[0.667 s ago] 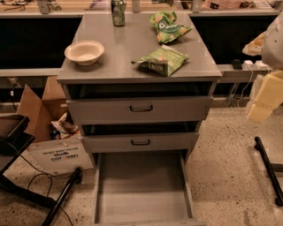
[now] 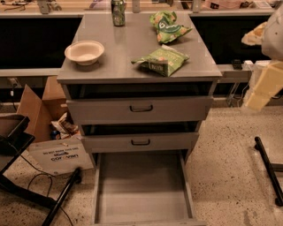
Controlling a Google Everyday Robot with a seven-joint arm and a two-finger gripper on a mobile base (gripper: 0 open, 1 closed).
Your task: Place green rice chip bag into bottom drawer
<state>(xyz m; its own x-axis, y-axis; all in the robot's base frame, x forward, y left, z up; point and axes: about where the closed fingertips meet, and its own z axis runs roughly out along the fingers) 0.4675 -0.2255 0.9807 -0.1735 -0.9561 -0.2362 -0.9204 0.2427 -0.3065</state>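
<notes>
The green rice chip bag (image 2: 168, 26) is bright green and wrinkly and lies at the back right of the grey cabinet top (image 2: 119, 62). The bottom drawer (image 2: 141, 194) is pulled out at floor level, showing a long flat floor with low side walls and nothing in it. My gripper (image 2: 261, 86) shows as pale cream parts at the right edge of the view. It is to the right of the cabinet, higher than the top and apart from the bag, and holds nothing that I can see.
A paler olive-green bag (image 2: 161, 60) lies near the front of the top. A white bowl (image 2: 84, 51) sits at the left and a green can (image 2: 118, 11) at the back. Two drawer fronts (image 2: 140, 109) are slightly out. Cardboard boxes (image 2: 42, 106) and a black stand (image 2: 26, 190) are at the left, and a black leg (image 2: 268, 167) at the right.
</notes>
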